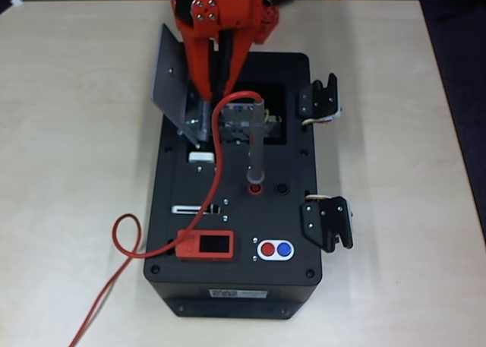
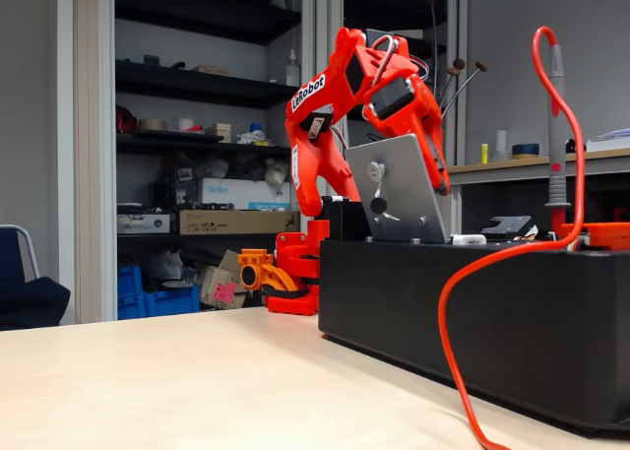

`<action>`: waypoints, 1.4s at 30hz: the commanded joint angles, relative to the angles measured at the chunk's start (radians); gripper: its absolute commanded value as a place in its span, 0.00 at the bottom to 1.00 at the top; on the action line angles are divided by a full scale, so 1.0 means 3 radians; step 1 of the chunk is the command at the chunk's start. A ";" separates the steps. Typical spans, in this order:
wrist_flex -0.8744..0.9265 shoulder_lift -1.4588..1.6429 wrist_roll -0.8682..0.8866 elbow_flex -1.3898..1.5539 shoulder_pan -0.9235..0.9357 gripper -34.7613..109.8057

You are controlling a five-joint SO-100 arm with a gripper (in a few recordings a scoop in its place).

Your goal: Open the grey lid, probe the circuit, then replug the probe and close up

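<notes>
The gripper [image 1: 199, 127] sits in the upper middle of the overhead view, its orange fingers reaching down just right of the grey lid [image 1: 173, 75]. Whether the jaws are holding anything cannot be told, as the arm's own body covers them. In the fixed view the gripper [image 2: 436, 174] comes down along the right edge of the lid [image 2: 394, 189], which stands tilted up, with its knob and screws facing the camera.

In the overhead view the lid leans toward the upper left of the frame, hinged at the left side of a square opening in the black box [image 1: 235, 286]. Inside that opening, just right of the gripper, lies the circuit [image 1: 243, 119], partly hidden by wires and metal parts.

The probe [image 1: 255, 138] stands upright just below the opening, with its red end plugged into a socket on the box top. In the fixed view it [image 2: 557, 125] rises at the right of the frame. Its red cable [image 1: 125, 241] arches up from the probe's top, runs down over the box's left side, loops on the table [image 1: 68, 134] and leaves at the lower left.

Lower on the box sits an orange display module [image 1: 205, 245], with a red and a blue button [image 1: 275, 249] to its right. Two black latches [image 1: 326, 222] hang open along the right side.
</notes>
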 commanded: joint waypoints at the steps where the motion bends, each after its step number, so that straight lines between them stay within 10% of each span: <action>1: -0.0020 -0.0015 -0.0010 -0.0215 -0.0123 0.26; 42: -0.0159 -0.1754 0.1877 -0.1871 -0.0614 0.34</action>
